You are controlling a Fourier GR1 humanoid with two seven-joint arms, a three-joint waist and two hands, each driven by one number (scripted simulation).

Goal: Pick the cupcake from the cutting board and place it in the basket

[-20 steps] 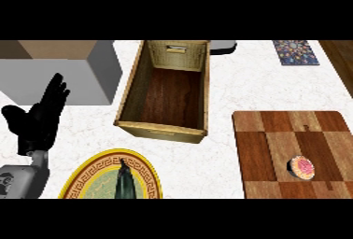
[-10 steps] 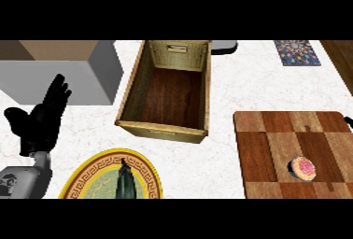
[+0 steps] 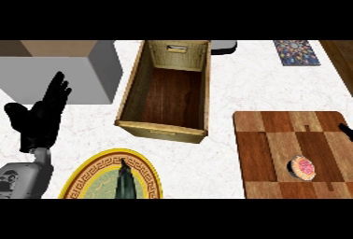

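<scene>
The cupcake [image 3: 302, 167], with pink frosting in a dark case, stands near the middle of the wooden cutting board [image 3: 265, 140]. The open wooden basket [image 3: 132, 88] lies left of the board, its inside bare. Only a small black part of my right hand [image 3: 344, 128] shows, at the view's right edge over the board, up and right of the cupcake and apart from it. At the left edge my left hand [image 3: 40, 116] rests open, fingers up, holding nothing.
A yellow-rimmed patterned plate [image 3: 86, 179] with a dark object [image 3: 124, 179] on it lies at the front left. A grey box [image 3: 76, 70] stands at the back left. At the back are a patterned mat [image 3: 296, 52] and a dark item [image 3: 222, 45] behind the basket.
A black part of my right hand has come into view at the right edge over the cutting board. The left hand has stayed put, and the cupcake has not moved.
</scene>
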